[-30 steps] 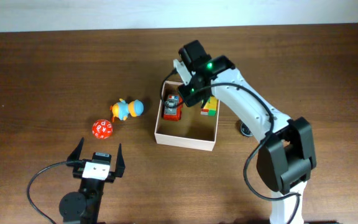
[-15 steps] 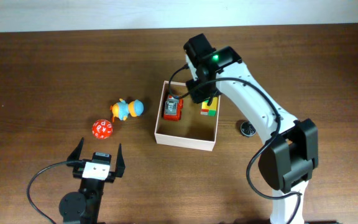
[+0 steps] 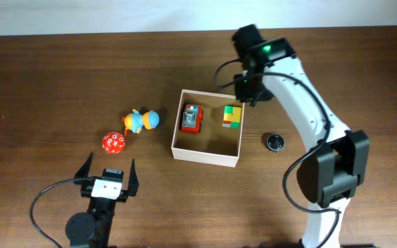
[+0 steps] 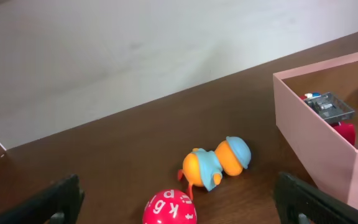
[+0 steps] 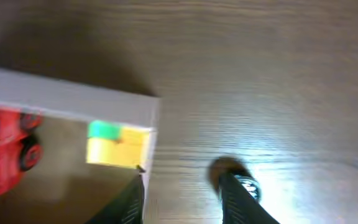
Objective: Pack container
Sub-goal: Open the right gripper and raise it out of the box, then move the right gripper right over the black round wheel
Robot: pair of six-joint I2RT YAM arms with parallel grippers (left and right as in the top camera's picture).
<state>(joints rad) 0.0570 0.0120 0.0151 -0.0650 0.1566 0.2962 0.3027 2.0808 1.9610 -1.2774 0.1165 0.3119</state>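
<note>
- Container (image 3: 205, 156), square and shallow, at mid-table. A red toy car (image 3: 191, 118) lies near its left wall and a coloured block (image 3: 232, 116) near its right wall. The near half of its floor is bare.
- Right gripper (image 5: 182, 180) above the container's far right corner, jaws slightly apart, holding nothing.
- Left gripper (image 3: 110, 164) near the table's front edge, jaws spread wide, empty.
- Duck toy (image 3: 141, 121) and red ball (image 3: 114, 143) on open wood left of the container.
- Black disc (image 3: 275, 142) right of the container, not touching.

The overhead camera is looking straight down on the brown wooden table (image 3: 47, 69), the left wrist camera low across it, the right wrist camera closely downward, all sharing the square white-walled cardboard container (image 3: 205, 157).
</note>
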